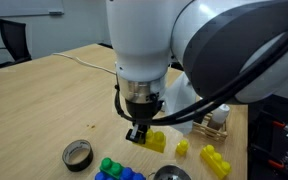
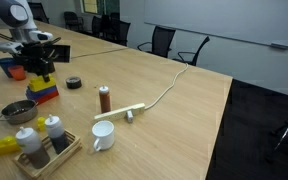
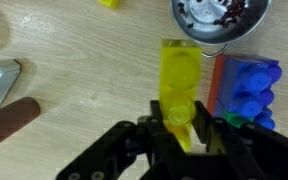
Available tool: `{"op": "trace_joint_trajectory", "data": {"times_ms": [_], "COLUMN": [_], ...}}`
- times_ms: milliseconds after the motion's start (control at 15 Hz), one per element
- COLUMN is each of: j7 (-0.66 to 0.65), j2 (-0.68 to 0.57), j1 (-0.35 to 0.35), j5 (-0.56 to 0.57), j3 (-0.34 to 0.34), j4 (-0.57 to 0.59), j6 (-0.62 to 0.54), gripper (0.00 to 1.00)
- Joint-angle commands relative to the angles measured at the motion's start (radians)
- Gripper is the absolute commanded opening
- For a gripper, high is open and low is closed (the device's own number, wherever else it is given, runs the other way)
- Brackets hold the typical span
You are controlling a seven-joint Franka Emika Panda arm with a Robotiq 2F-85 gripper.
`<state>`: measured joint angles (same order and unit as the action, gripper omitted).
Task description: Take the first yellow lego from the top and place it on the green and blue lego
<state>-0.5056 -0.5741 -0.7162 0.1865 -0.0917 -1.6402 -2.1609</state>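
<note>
The first yellow lego (image 3: 179,72), a long low studded brick, lies between my gripper's (image 3: 178,118) two black fingers, which press on its sides. In an exterior view the yellow lego (image 1: 157,141) is held above the table in the gripper (image 1: 137,132). The green and blue lego (image 3: 247,92) is right beside the yellow brick in the wrist view, with a red edge on its near side. It also shows in an exterior view (image 1: 112,169), in front of the gripper. In the far exterior view the gripper (image 2: 41,78) hangs just above the block (image 2: 46,92).
A metal bowl (image 3: 219,20) stands just beyond the bricks. A tape roll (image 1: 77,154), a tiny yellow brick (image 1: 182,148) and a stepped yellow block (image 1: 215,160) lie nearby. A brown bottle (image 2: 104,98), a white mug (image 2: 102,135) and a tray of bottles (image 2: 64,152) stand further off.
</note>
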Motion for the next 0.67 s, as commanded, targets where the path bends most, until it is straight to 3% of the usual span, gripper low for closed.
{"op": "trace_joint_trajectory", "data": {"times_ms": [0, 600], "j7": [-0.009, -0.015], "j2": [-0.047, -0.089], "j1": [0.001, -0.037], "j5": [-0.008, 0.007], "j3": [-0.023, -0.019], "j4": [0.075, 0.151], "j6": [0.053, 0.026], "gripper": [0.10, 0.10]}}
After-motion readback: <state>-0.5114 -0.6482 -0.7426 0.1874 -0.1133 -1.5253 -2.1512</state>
